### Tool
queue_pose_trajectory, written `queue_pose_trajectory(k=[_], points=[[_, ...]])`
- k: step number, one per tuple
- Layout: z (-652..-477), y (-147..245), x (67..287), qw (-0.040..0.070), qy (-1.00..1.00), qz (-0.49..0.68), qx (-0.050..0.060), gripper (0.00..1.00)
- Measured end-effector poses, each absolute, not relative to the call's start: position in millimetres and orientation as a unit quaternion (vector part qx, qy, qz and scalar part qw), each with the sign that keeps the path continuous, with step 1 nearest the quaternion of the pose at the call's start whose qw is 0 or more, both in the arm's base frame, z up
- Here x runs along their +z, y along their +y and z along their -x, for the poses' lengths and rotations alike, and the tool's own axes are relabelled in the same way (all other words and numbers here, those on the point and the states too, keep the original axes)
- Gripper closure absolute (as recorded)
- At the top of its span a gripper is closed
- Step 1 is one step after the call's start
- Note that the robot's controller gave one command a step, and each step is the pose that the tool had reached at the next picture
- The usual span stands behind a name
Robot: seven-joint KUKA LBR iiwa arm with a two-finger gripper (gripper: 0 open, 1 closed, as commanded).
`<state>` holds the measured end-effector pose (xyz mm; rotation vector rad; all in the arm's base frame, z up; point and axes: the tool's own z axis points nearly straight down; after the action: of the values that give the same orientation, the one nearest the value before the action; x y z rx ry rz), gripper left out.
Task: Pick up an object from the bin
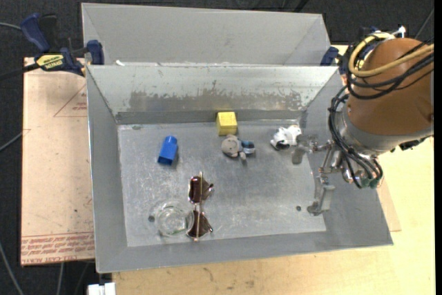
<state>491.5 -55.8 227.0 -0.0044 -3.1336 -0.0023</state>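
Orange wrist cover (pixel 387 86) over bin (pixel 207 245) right side; fingers (pixel 318 195) spread, empty, near white toy (pixel 284 137)

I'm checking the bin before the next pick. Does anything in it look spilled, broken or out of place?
Nothing stands out. The yellow block, blue block, small grey toy, white thing, sunglasses and clear round thing lie loose on the bin floor; none looks broken or spilled.

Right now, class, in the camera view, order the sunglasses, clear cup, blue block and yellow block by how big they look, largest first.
1. sunglasses
2. clear cup
3. blue block and yellow block: these look about alike, so I leave them unranked.
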Motion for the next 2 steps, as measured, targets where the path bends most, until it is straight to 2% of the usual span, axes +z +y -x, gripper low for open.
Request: queue_pose_trajectory(k=[1,2], points=[[-493.1,-55,231,0.000,-1.000,0.000,0.000,0.00],[-544.2,-64,147,-0.004,-1.000,-0.025,0.000,0.00]])
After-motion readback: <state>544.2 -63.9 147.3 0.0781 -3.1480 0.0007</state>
